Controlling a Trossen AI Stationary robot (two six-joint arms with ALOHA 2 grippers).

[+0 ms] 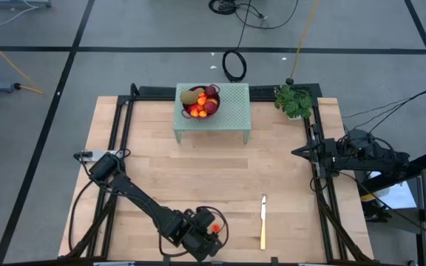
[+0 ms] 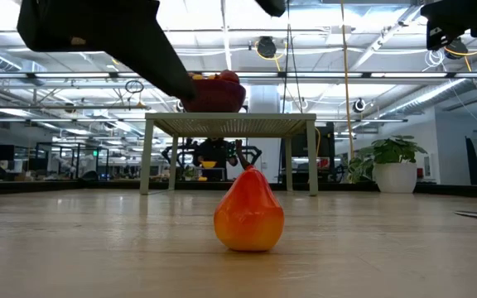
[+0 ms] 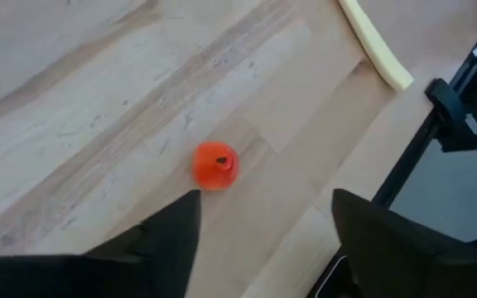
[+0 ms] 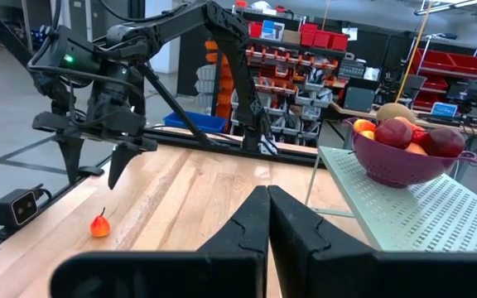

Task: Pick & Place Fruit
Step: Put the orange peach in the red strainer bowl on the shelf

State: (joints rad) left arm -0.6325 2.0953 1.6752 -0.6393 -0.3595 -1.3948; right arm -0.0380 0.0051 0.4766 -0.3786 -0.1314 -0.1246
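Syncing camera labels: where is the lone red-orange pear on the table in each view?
High view: pear near the front table edge, partly under the left gripper.
Low view: pear centre, standing upright.
Left wrist view: pear on the wood ahead of the open fingers.
Right wrist view: pear lower left, below the left gripper.
Shared landmark: purple bowl of fruit.

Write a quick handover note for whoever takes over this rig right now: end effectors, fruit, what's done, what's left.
Left end effector: open, hovering above the small red-orange pear-shaped fruit standing alone on the wooden table, near the front edge.
Right end effector: shut, empty, parked at the table's right side.
Purple perforated bowl on the pale green perforated stand holds the other fruit pieces.
Left to do: the pear is not gripped.
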